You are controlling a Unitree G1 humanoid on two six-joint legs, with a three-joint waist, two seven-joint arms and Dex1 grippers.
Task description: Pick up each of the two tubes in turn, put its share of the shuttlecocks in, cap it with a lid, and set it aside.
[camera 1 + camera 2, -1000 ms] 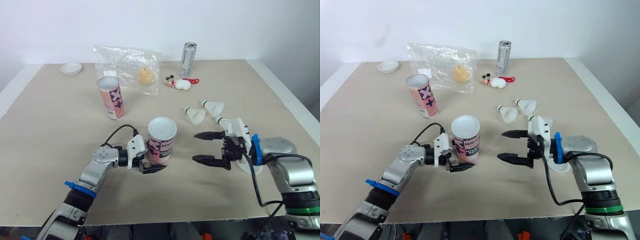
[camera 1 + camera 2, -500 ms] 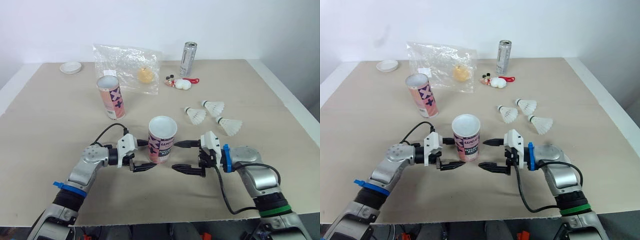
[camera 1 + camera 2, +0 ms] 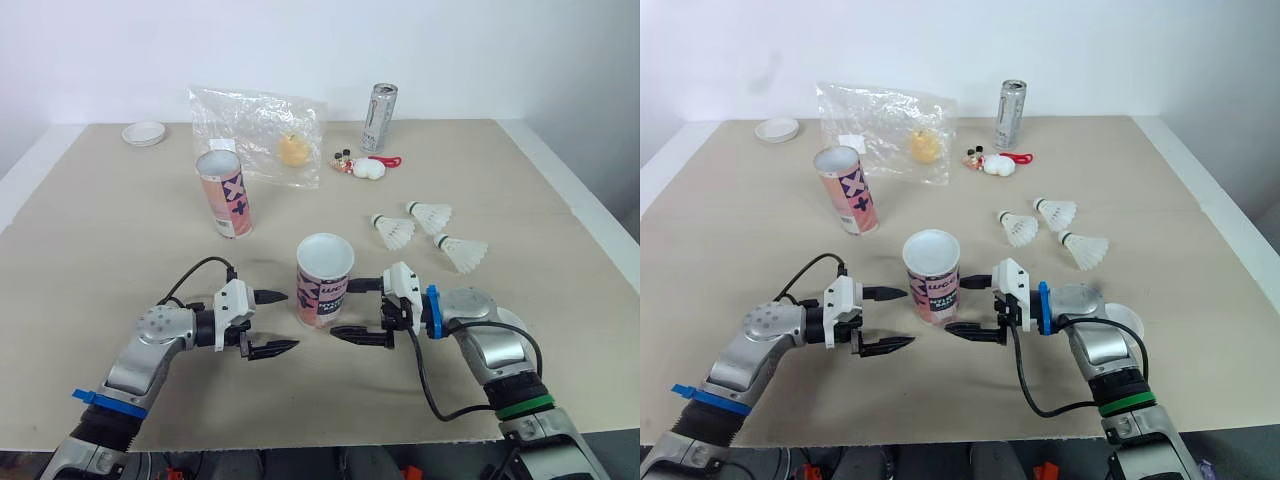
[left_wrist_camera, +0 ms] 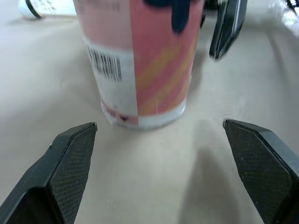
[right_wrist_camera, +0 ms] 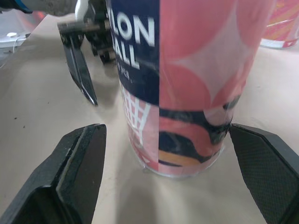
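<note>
An open pink tube (image 3: 324, 280) stands upright in the middle of the table. My left gripper (image 3: 280, 322) is open just left of it, clear of its wall. My right gripper (image 3: 345, 310) is open at the tube's right side, its fingers reaching along both sides of the base; the right wrist view has the tube (image 5: 187, 84) between them. A second pink tube (image 3: 224, 193) stands further back on the left. Three shuttlecocks (image 3: 392, 230) lie to the right. One white lid (image 3: 145, 133) sits at the far left, another lid (image 3: 1123, 320) by my right forearm.
At the back lie a clear plastic bag (image 3: 262, 135) with a yellow object inside, a silver can (image 3: 377, 118) and a small toy (image 3: 362, 167). The table's right edge (image 3: 585, 215) runs past the shuttlecocks.
My left gripper has drawn back to the left, off the near tube. My right gripper has swung left from the lid area to the tube's right side.
</note>
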